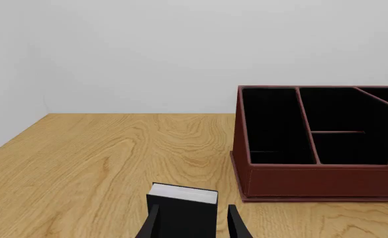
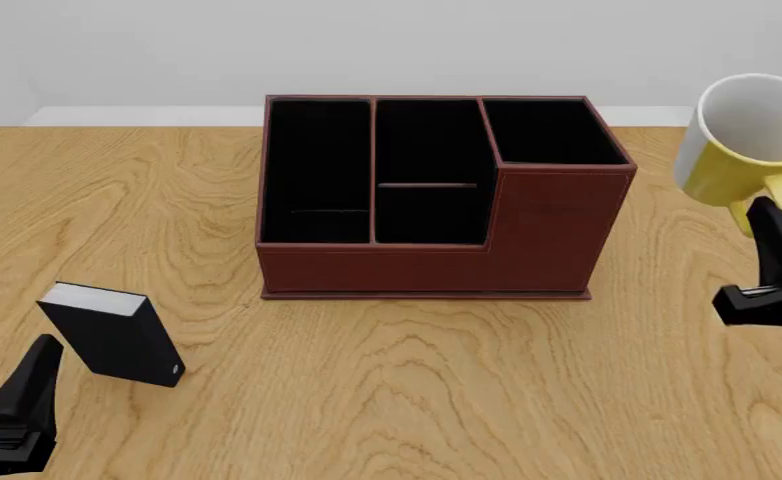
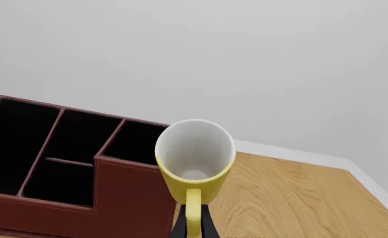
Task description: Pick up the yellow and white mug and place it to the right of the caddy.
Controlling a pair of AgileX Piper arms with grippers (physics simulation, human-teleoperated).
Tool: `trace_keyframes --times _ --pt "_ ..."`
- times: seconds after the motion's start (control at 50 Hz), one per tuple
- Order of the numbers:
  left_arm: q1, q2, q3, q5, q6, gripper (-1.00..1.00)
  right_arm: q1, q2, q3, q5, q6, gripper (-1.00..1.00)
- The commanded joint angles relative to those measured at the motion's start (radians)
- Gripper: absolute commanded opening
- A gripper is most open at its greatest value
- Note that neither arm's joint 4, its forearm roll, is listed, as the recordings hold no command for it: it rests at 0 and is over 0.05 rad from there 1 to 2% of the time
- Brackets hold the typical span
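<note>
right claw [image 2: 774, 250] grips mug [image 2: 745, 140] handle | left claw [image 1: 192, 225] released | no writing visible

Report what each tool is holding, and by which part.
The right tool holds the mug by its handle, lifted right of the caddy. The left tool holds nothing; the black box sits just ahead of it.

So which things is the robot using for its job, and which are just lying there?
For the job:
- yellow and white mug, held up by its handle in the right pincer
- caddy, the mug goes to its right

Just lying about:
- small black box with a white top, near the left pincer
</note>
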Motion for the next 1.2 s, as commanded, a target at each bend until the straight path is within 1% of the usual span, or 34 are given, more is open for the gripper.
trace_keyframes --times 0.02,0.22,0.36,0.38,0.74,0.88,1.12,1.2 --pt "0.0 0.0 0.0 0.0 0.0 1.0 -0.031 0.054 0.003 -0.056 0.006 -1.0" --pt "0.0 0.0 0.0 0.0 0.0 1.0 -0.06 0.088 0.011 -0.088 0.012 -1.0" --pt "0.0 0.0 0.0 0.0 0.0 1.0 -0.068 0.129 0.023 -0.13 0.013 -1.0" --pt "0.0 0.0 0.0 0.0 0.0 1.0 -0.072 0.15 0.028 -0.151 0.014 -1.0" --pt "0.0 0.0 0.0 0.0 0.0 1.0 -0.109 0.292 0.063 -0.294 0.038 -1.0" --pt "0.0 0.0 0.0 0.0 0.0 1.0 -0.116 0.334 0.069 -0.332 0.043 -1.0" --pt "0.0 0.0 0.0 0.0 0.0 1.0 -0.127 0.364 0.074 -0.357 0.05 -1.0" --pt "0.0 0.0 0.0 0.0 0.0 1.0 -0.126 0.39 0.077 -0.378 0.049 -1.0"
